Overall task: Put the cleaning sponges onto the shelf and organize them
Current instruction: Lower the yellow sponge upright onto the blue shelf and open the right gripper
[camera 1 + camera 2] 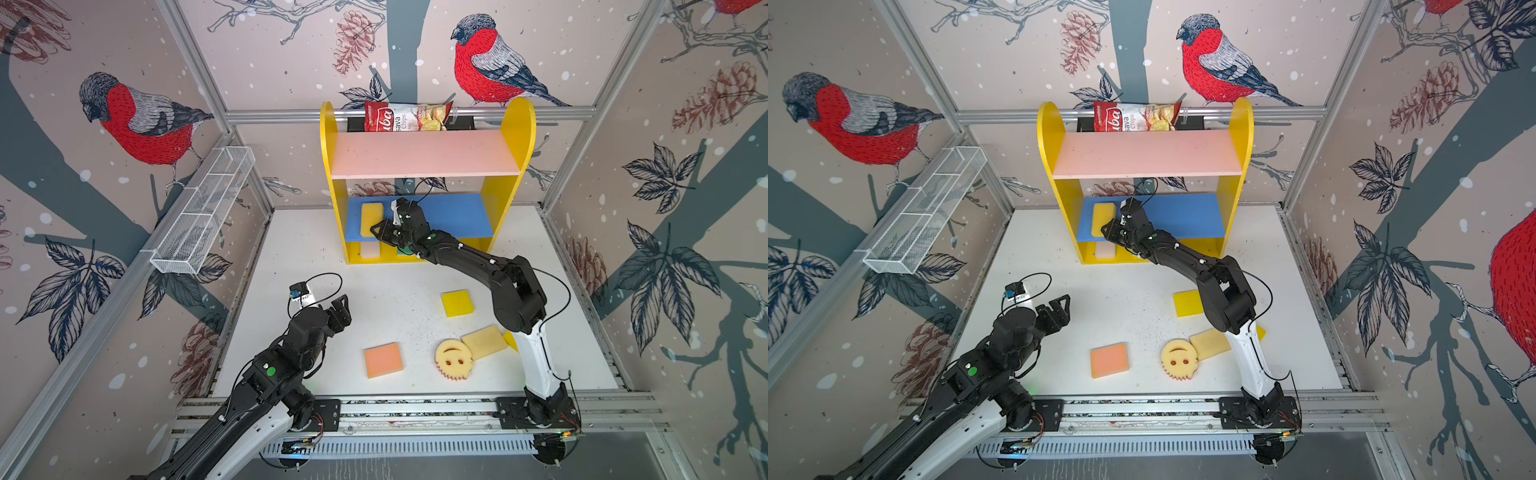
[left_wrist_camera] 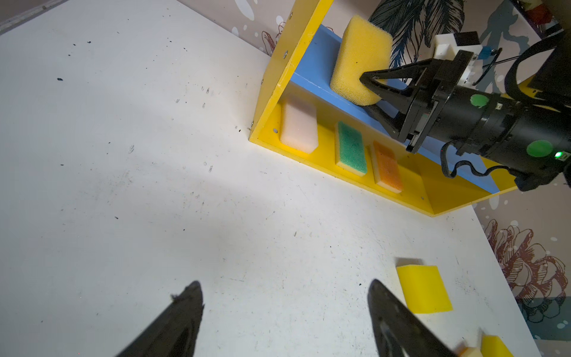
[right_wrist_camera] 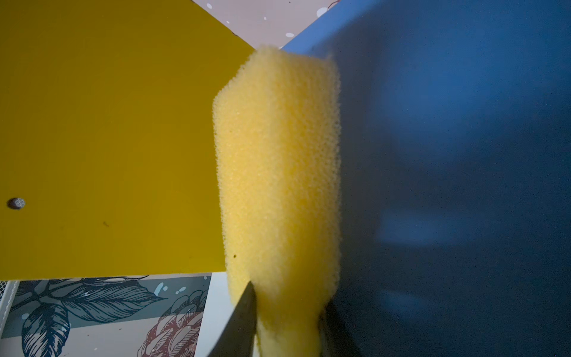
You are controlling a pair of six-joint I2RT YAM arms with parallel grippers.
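**Bimanual cell, top and wrist views.** The shelf [image 1: 517, 137] [image 1: 1050, 137] stands at the far edge of the table [image 1: 316, 257], against the back wall.

The right gripper [image 1: 376, 232] [image 1: 1106, 227] reaches into the middle level. It is closed on the near end of a porous sponge [image 1: 371, 216] [image 1: 1102, 216] of coarse yellow foam, which lies on the blue board [image 1: 457, 214] just beside the left side panel [image 1: 332, 166]. In the right wrist view the fingers [image 3: 244, 309] press the porous sponge [image 3: 278, 170] from both sides, and the foam narrows between them. The left wrist view shows the same grip side-on: right gripper [image 2: 364, 89], porous sponge [image 2: 358, 52].

**Bottom level (left wrist view).** Three blocks lie in a row, each apart from the next:
- the white sponge [image 2: 299, 126], nearest the side panel
- the green sponge [image 2: 352, 148]
- the orange sponge [image 2: 387, 167]

**Left gripper.** The left gripper [image 1: 338, 311] [image 1: 1057, 313] [image 2: 284, 287] hangs over the left part of the table, jaws wide apart and holding nothing.

**Loose on the table.**
- A yellow sponge [image 1: 457, 303] [image 1: 1185, 303] [image 2: 423, 289] lies beside the right arm.
- A peach sponge [image 1: 383, 359] [image 1: 1108, 359] lies near the front edge.
- A smiley sponge [image 1: 453, 358] [image 1: 1179, 358] touches a cream sponge [image 1: 484, 341] [image 1: 1210, 343].
- A further yellow block [image 1: 510, 340] [image 1: 1260, 332] is mostly hidden behind the right arm.

**Surroundings.** A chips bag [image 1: 405, 116] stands behind the shelf's top, and a wire rack [image 1: 203, 212] hangs on the left wall.
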